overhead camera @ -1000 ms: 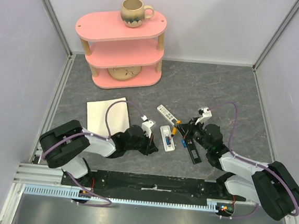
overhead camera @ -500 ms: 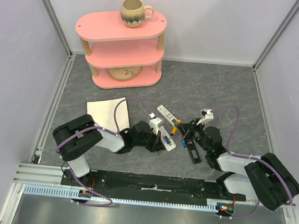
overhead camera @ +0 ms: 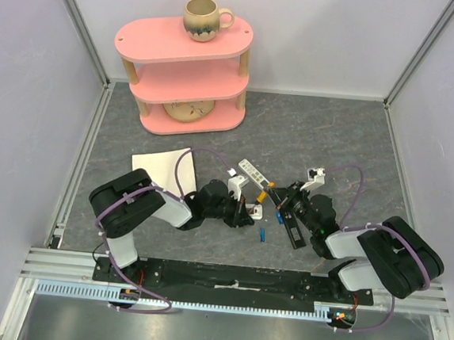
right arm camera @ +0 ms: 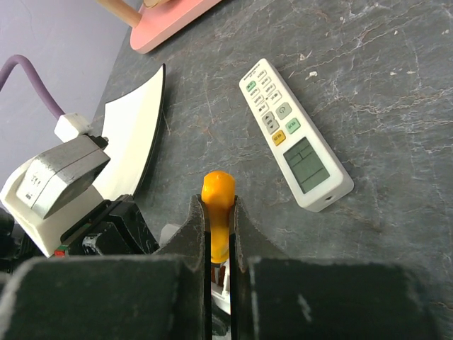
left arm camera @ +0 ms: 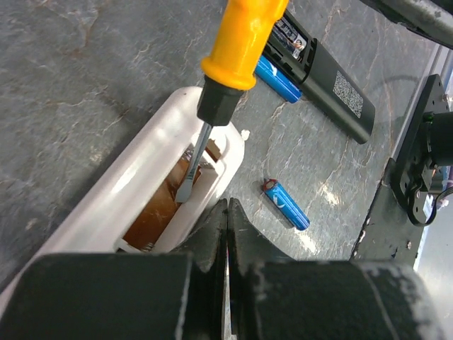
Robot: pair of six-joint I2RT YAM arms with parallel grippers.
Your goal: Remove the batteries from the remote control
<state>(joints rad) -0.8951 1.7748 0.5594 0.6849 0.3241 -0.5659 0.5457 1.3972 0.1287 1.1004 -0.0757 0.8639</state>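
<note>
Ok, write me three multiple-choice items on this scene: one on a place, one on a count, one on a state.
1. Where is the tip of the screwdriver? A lifted clear of everything; B inside the open compartment of the white remote; C out of view.
2. How many blue batteries show in the left wrist view? A none; B two; C five.
3. How is the right gripper? A wide open; B shut on a battery; C shut on the screwdriver.
Key: 1 B, the blade dips into the compartment; 2 B, one lies beside the black remote, one apart; 3 C, its fingers clamp the orange handle.
</note>
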